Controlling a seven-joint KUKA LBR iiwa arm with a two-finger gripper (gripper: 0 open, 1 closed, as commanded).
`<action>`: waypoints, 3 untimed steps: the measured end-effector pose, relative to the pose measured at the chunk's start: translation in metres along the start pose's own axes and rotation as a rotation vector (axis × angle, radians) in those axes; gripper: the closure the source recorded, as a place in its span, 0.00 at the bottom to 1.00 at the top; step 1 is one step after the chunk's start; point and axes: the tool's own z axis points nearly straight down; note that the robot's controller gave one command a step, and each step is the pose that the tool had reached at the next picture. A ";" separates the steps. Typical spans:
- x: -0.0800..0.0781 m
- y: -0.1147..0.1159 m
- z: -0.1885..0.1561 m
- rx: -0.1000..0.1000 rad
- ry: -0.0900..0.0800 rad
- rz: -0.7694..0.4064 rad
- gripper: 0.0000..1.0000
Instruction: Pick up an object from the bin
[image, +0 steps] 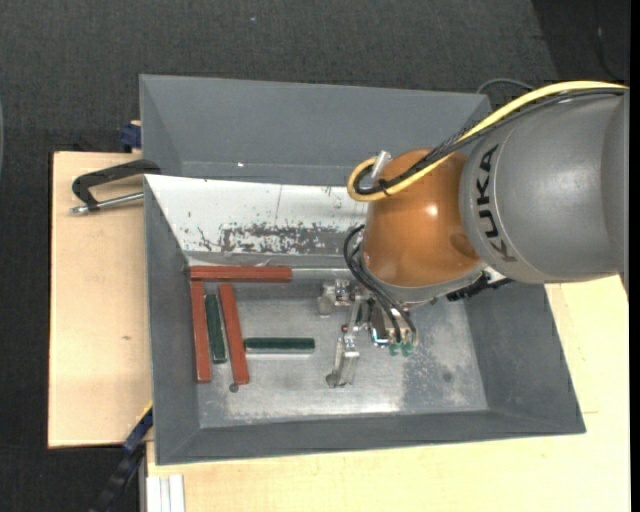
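Now, arm (560, 180): grey, reaching in from the right, its wrist under an orange cover (420, 225) above the middle of the bin.
Bin (520, 340): grey metal, with a scuffed, shiny floor.
Claw (368, 345): low over bare floor, a little right of centre; whether it is wide or narrow cannot be told.
Nearest thing: a dark green flat stick (279, 345), lying crosswise on the floor just left of the claw and apart from it.
Far red-brown stick (240, 272): lies along the foot of the far wall, at the left.
Left red-brown stick (202, 335): runs down the left wall.
Inner red-brown stick (232, 335): parallel to it, near the flat stick's left end.
Second green stick (215, 328): lies between those two.
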 end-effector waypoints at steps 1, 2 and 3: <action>-0.001 -0.001 -0.004 -0.001 -0.007 0.002 1.00; -0.001 -0.001 -0.004 -0.001 -0.007 0.002 0.00; -0.001 -0.001 -0.004 -0.001 -0.007 0.002 0.00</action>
